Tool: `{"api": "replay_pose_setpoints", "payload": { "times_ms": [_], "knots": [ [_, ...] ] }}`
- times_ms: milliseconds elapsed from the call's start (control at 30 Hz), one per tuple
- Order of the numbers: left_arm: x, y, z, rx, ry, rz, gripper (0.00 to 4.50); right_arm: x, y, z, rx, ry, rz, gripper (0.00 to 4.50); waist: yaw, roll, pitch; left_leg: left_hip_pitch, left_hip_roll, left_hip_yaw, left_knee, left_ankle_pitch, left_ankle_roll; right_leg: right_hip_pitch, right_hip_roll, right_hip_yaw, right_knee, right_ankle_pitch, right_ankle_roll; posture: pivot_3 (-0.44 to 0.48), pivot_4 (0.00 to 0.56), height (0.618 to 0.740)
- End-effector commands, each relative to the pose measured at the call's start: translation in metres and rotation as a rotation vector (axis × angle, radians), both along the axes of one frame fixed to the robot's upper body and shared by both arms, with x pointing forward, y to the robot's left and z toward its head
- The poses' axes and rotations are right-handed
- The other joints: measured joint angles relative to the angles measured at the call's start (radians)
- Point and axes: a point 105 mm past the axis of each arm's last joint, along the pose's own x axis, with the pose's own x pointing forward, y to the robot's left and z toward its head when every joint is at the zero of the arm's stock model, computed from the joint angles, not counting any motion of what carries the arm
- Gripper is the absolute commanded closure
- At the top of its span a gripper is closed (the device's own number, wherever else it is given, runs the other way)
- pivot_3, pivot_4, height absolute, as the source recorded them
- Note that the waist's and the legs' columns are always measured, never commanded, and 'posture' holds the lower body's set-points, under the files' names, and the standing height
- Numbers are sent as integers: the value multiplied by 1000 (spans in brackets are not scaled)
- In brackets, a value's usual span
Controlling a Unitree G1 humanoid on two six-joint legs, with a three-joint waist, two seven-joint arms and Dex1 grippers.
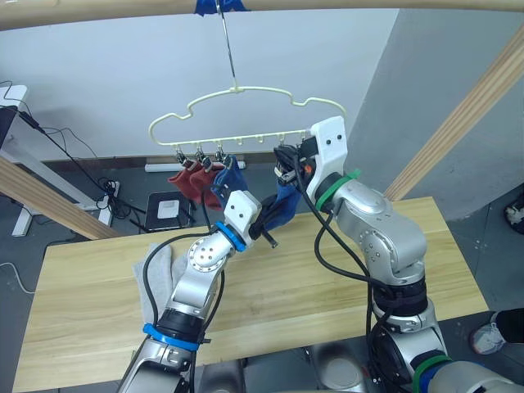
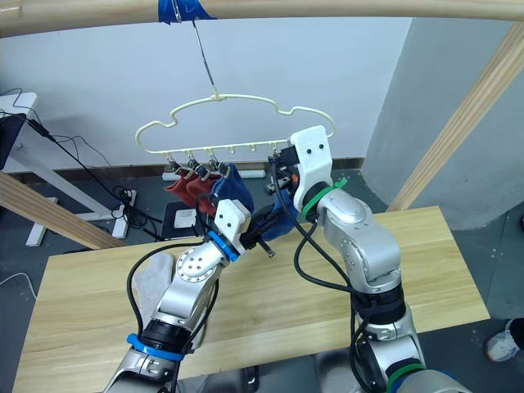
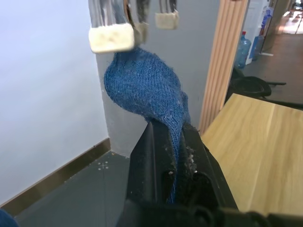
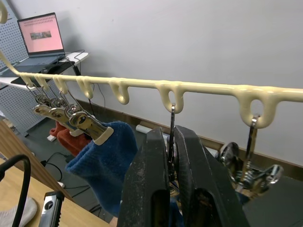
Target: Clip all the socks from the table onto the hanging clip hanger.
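The pale-yellow clip hanger [image 1: 246, 102] hangs from a pole above the table's [image 1: 327, 286] far edge. Two rust-red socks [image 1: 188, 180] and one blue sock [image 1: 230, 179] hang from its left clips. My left gripper [image 3: 176, 130] is shut on a second blue sock [image 3: 142, 85], held up just under the bar's right clips. My right gripper [image 4: 171, 137] is shut on a metal clip [image 4: 172, 118] hanging from the bar, right above that sock. Light grey socks [image 1: 155, 266] lie on the table by my left forearm.
A thick wooden pole [image 1: 344, 4] runs across the top, and slanted wooden beams stand at the right [image 1: 467, 115] and left [image 1: 49, 205]. Behind the table are a grey floor with cables and a desk with a laptop [image 4: 42, 33].
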Motion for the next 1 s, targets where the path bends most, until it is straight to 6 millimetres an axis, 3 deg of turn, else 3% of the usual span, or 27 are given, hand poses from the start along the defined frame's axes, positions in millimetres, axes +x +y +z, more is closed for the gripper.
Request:
{"api": "replay_pose_setpoints", "payload": {
  "times_ms": [33, 367, 667, 867, 900, 1000],
  "knots": [
    [-5, -4, 19, -45, -69, -22, 4488, -8, 2, 15, 15, -71, 19, 4500, 0, 0, 0, 0, 0, 0, 0, 0, 0, 0, 0, 0, 0, 0, 0, -294, 263, 740],
    [-4, -8, 26, -52, -94, -28, 4488, -6, 1, 11, 7, -69, 6, 4500, 0, 0, 0, 0, 0, 0, 0, 0, 0, 0, 0, 0, 0, 0, 0, -291, 260, 740],
    [1, -7, 27, -67, -82, -3, 4500, -14, -2, 12, -7, -69, 39, 1342, 0, 0, 0, 0, 0, 0, 0, 0, 0, 0, 0, 0, 0, 0, 0, -293, 260, 740],
    [5, 0, 23, -74, -37, 29, 4500, -39, -3, 0, -98, -65, 146, 1342, 1, 0, 0, -1, 0, 0, 0, 0, 0, 0, 0, 0, -1, 0, 0, -303, 263, 740],
    [6, 0, 22, -70, -30, 27, 3964, -42, -4, -2, -110, -62, 155, 1292, 1, 0, 0, 0, 0, 0, 0, 0, 0, 0, 0, 0, 0, 0, 0, -303, 263, 740],
    [5, 0, 21, -59, -17, 22, 3224, -50, -6, -5, -146, -67, 178, 1292, 0, 0, 0, 0, 0, 0, 0, 0, 0, 0, 0, 0, 0, 0, 0, -307, 264, 740]
  ]
}}
